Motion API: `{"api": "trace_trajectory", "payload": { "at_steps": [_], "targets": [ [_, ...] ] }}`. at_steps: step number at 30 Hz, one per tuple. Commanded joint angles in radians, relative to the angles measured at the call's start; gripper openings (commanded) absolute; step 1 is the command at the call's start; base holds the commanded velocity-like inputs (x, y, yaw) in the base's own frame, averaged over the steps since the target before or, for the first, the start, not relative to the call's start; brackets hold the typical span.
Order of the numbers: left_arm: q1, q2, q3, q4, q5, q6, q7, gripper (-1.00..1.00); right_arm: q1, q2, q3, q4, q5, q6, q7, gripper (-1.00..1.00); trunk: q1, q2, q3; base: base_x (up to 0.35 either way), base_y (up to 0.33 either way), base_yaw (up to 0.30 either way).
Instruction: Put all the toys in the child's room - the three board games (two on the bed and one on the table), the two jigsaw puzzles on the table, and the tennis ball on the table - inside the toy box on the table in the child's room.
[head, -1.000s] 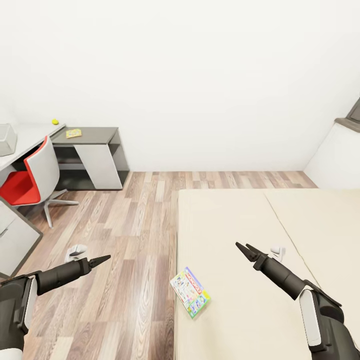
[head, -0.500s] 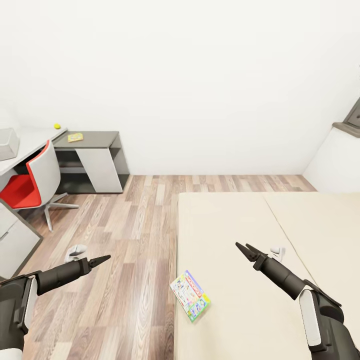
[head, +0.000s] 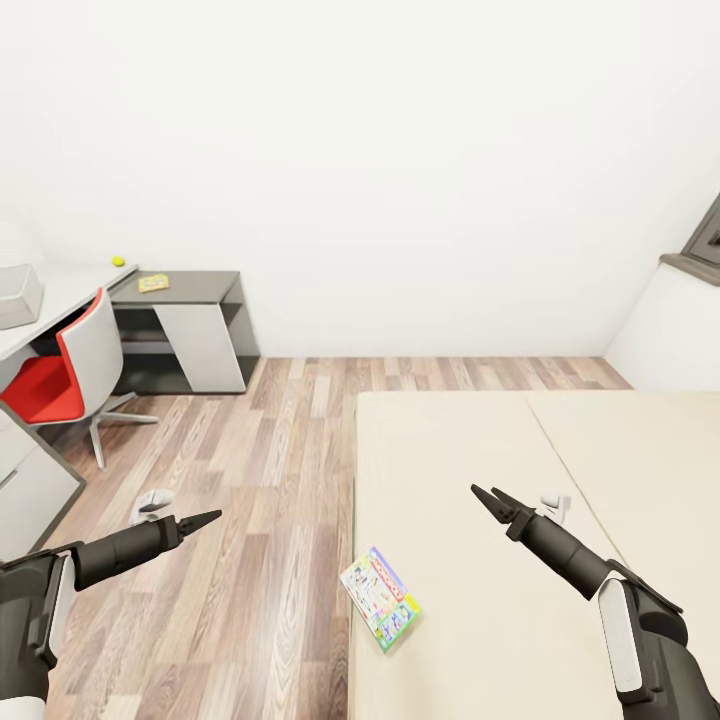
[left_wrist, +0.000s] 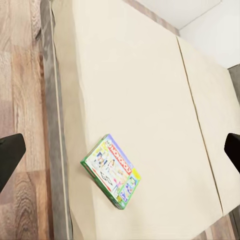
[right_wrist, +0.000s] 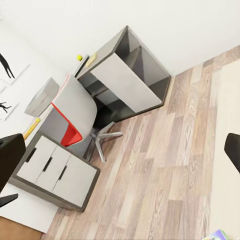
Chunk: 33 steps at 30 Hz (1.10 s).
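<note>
I see one board game (head: 380, 598), white and green, lying flat on the bed (head: 470, 450) near its floor-side edge, at about 6 o'clock in my head view. My left gripper (head: 205, 519) hangs over the wood floor (head: 270, 470) at 8 o'clock, my right gripper (head: 487, 496) over the mattress at 4 o'clock; both have fingers spread, holding nothing. The table (head: 185, 285) stands at 10 o'clock by the wall, with a tennis ball (head: 118, 261) and what may be a second game (head: 153, 283) on it. A red chair (head: 60, 370) sits beside it.
</note>
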<state>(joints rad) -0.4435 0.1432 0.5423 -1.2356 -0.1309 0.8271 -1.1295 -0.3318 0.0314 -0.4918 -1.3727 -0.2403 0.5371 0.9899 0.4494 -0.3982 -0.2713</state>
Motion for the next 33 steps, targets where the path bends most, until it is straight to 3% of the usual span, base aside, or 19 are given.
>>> {"api": "trace_trajectory", "payload": {
  "at_steps": [1,33],
  "targets": [
    [-0.001,0.000,0.002,-0.001,-0.010,0.007,-0.010,1.00,-0.001,0.001,-0.002,0.000,-0.004,0.008,0.003,1.00,0.001,-0.002,0.000,0.000,0.000,0.000],
    [-0.001,-0.001,0.002,-0.001,-0.011,0.006,-0.010,1.00,-0.001,0.000,-0.002,0.001,-0.002,0.007,0.001,1.00,0.001,-0.002,0.052,0.000,0.000,0.000]
  ]
}}
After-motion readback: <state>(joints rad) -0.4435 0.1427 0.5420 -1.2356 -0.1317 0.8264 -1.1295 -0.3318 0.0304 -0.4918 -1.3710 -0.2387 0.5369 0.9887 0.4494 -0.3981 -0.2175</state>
